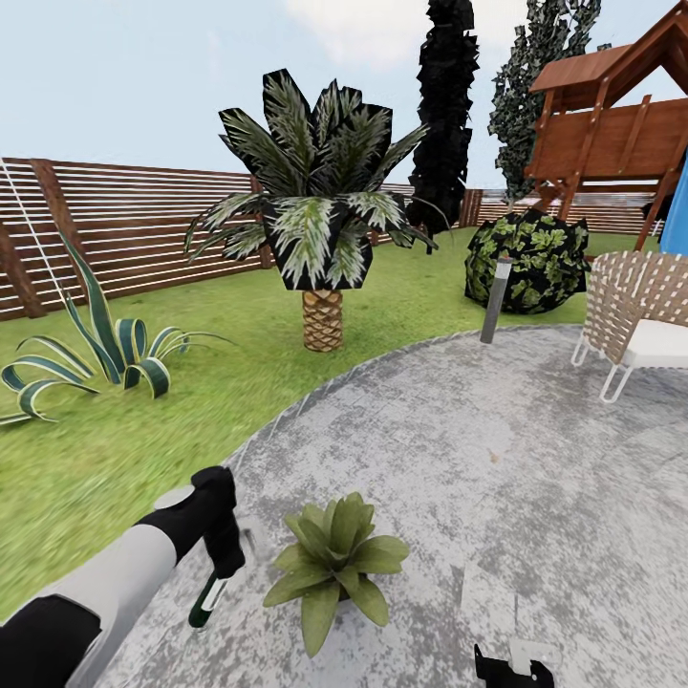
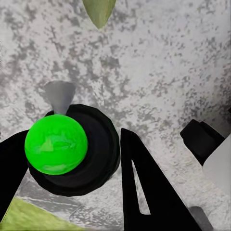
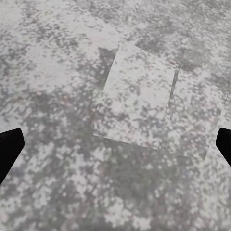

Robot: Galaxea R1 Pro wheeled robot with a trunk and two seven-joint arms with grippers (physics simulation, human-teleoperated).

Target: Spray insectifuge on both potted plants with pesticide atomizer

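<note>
The left claw (image 2: pixel 72 159) is closed around the pesticide atomizer (image 1: pixel 210 594), held low over the patio (image 1: pixel 497 459) just beside a potted plant (image 1: pixel 333 566); the bottle looks rigid, light and slick, best gripped at its neck; the right claw (image 3: pixel 115 144) gapes wide, holding nothing.

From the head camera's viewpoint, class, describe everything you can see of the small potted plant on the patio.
The potted plant is a low rosette of broad, pointed green leaves, matte and faintly pale-speckled, spreading outward and hiding its pot. It stands upright on the grey mottled patio, near the lawn edge. Nothing touches it. The left gripper, holding a green-and-white atomizer, is just beside it. One leaf tip shows in the left wrist view.
</note>
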